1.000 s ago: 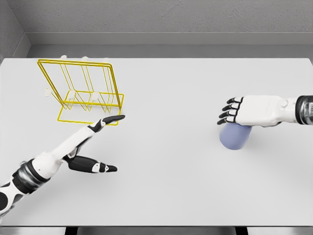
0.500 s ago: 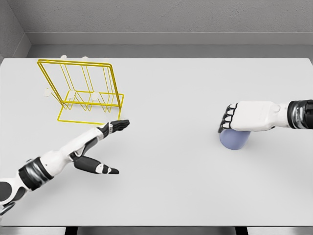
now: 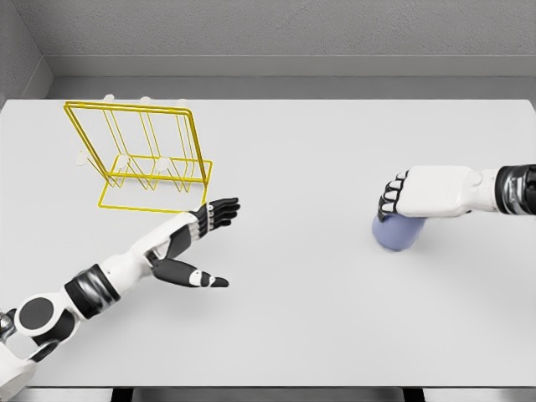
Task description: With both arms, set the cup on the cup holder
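A pale blue cup point(image 3: 397, 234) sits on the white table point(image 3: 301, 159) at the right. My right hand point(image 3: 395, 199) lies over its top, fingers curled down around its left side, gripping it; most of the cup's top is hidden by the palm. The yellow wire cup holder point(image 3: 138, 159) stands upright at the far left of the table. My left hand point(image 3: 216, 239) hovers in front of and to the right of the holder, fingers straight and spread, thumb out toward me, holding nothing.
A grey wall runs along the table's far edge. Small white objects point(image 3: 124, 100) peek out behind the holder at the far edge. The table's near edge runs along the bottom of the view.
My right hand has dropped onto the cup and its fingers have curled around it. The left hand has slid right, away from the holder's base.
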Robot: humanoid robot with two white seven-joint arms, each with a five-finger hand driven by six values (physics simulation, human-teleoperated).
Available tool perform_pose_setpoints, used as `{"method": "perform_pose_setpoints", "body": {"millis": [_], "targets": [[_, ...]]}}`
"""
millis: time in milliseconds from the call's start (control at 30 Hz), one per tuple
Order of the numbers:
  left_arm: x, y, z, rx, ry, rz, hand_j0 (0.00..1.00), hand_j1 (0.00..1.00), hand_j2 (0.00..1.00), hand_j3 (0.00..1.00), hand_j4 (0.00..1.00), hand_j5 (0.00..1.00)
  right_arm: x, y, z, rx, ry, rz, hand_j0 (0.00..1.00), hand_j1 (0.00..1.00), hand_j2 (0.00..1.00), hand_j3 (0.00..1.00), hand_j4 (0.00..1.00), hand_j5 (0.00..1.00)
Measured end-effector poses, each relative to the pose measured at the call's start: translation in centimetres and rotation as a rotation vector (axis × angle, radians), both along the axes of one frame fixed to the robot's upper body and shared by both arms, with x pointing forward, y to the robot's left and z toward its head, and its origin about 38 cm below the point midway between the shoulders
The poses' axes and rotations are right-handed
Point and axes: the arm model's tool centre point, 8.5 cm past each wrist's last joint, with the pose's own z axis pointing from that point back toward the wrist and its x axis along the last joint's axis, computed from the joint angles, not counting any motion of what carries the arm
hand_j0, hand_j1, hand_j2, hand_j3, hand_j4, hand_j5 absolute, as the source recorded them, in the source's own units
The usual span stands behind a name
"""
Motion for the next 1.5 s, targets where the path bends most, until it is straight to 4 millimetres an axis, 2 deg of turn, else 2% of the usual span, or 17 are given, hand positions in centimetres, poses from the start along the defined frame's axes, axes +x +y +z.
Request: {"method": "perform_pose_setpoints", "body": {"millis": [233,300,433,1033,1500], "targets": [[0.5,-0.6,-0.2,-0.024,0.047,0.016,1.0,1.0,1.0,1.0,1.0,1.0,-0.1,0.5,1.6,0.004,-0.039,0.025,0.53,0.53,0.53,0.53,0.53,0.53],[0.6,-0.5,-0.6,-0.02,0.055,0.025,1.0,1.0,1.0,1.0,1.0,1.0,0.1,0.9,2.5,0.008,-0.06,0.035,0.53,0.53,0.53,0.53,0.53,0.53],[0.9,-0.2,-1.4,-0.01,0.066,0.04,1.0,1.0,1.0,1.0,1.0,1.0,0.1,1.4,2.9,0.018,-0.069,0.047,0.53,0.53,0.53,0.53,0.53,0.53],[1.1,-0.2,-2.5,-0.006,0.086,0.057,1.0,1.0,1.0,1.0,1.0,1.0,0.5,8.5,2.8,0.129,-0.078,0.192,0.51,0.51,0.51,0.51,0.51,0.51],[1.3,-0.1,-2.4,-0.007,0.084,0.062,1.0,1.0,1.0,1.0,1.0,1.0,-0.4,13.0,1.4,0.169,-0.034,0.294,0.51,0.51,0.51,0.51,0.51,0.51]]}}
